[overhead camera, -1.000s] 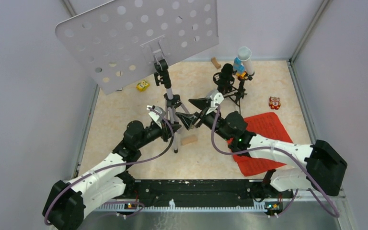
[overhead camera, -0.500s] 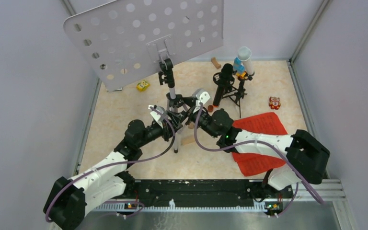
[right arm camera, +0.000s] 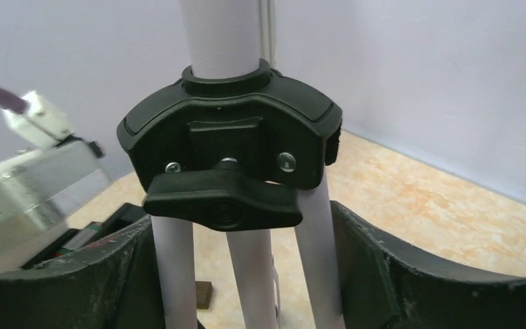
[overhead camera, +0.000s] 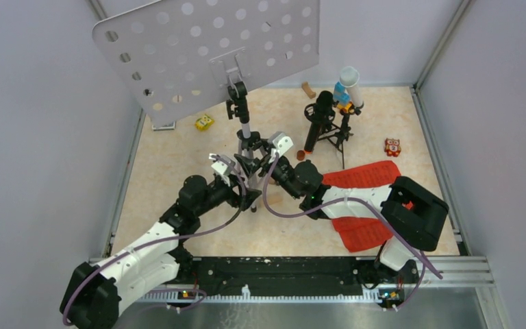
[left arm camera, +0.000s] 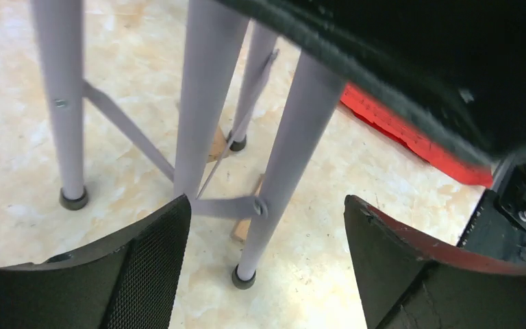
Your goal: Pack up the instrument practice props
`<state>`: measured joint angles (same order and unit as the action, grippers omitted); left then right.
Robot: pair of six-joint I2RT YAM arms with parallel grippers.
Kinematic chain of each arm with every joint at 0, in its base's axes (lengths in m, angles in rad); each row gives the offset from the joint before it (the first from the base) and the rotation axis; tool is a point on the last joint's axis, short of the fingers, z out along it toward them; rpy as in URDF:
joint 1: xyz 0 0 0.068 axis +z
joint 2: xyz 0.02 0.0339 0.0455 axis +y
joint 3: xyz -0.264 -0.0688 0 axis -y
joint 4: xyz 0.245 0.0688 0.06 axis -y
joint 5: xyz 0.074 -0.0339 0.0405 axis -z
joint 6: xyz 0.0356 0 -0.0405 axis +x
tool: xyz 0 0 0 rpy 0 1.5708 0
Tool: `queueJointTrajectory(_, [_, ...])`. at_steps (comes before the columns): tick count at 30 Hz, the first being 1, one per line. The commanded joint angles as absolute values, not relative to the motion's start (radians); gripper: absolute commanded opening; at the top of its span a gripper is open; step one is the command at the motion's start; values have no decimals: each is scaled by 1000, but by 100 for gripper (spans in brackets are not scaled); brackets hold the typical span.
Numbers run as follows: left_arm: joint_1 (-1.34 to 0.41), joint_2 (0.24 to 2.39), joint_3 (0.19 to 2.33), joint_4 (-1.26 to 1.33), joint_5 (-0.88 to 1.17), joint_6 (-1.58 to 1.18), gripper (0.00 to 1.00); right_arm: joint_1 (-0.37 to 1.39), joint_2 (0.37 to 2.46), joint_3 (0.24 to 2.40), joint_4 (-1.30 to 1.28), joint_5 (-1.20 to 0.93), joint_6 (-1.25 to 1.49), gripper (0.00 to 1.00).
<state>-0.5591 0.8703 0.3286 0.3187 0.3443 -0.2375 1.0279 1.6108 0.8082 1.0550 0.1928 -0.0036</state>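
Right wrist cam: my right claw is spread around the black knob on the silver tripod, nearer the table's left edge, left claw spread around its legs, so I reckon we're collapsing it, and next means pinching that knob squarely and twisting.

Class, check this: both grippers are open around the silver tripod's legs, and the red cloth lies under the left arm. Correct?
Not quite: the red cloth lies under the right arm, as the top view shows. The rest stands.
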Motion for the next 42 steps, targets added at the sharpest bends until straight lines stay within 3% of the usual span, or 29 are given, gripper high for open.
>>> queueJointTrajectory(1, [-562, 767, 291, 309, 216, -268, 90, 1033, 1632, 834, 1064, 245, -26, 55])
queueJointTrajectory(3, [-562, 731, 284, 311, 169, -269, 98, 1034, 1622, 836, 1060, 258, -37, 30])
queueJointTrajectory(6, [-562, 699, 283, 333, 143, -239, 99, 1033, 1593, 836, 1059, 253, -43, 2])
queueJointTrajectory(15, [-562, 843, 356, 473, 229, -113, 99, 1035, 1523, 864, 961, 140, -14, 0])
queueJointTrajectory(23, [-565, 969, 366, 636, 66, -36, 99, 1034, 1465, 940, 824, 46, 98, 0])
queueJointTrajectory(27, [-570, 1042, 382, 682, 133, -31, 99, 1034, 1453, 990, 773, 10, 209, 0])
queueJointTrajectory(32, [-613, 1078, 355, 699, 167, -70, 82, 1034, 1469, 1109, 661, -28, 344, 0])
queueJointTrajectory(42, [-678, 902, 317, 464, 150, -289, 23, 1034, 1606, 1424, 379, -92, 378, 0])
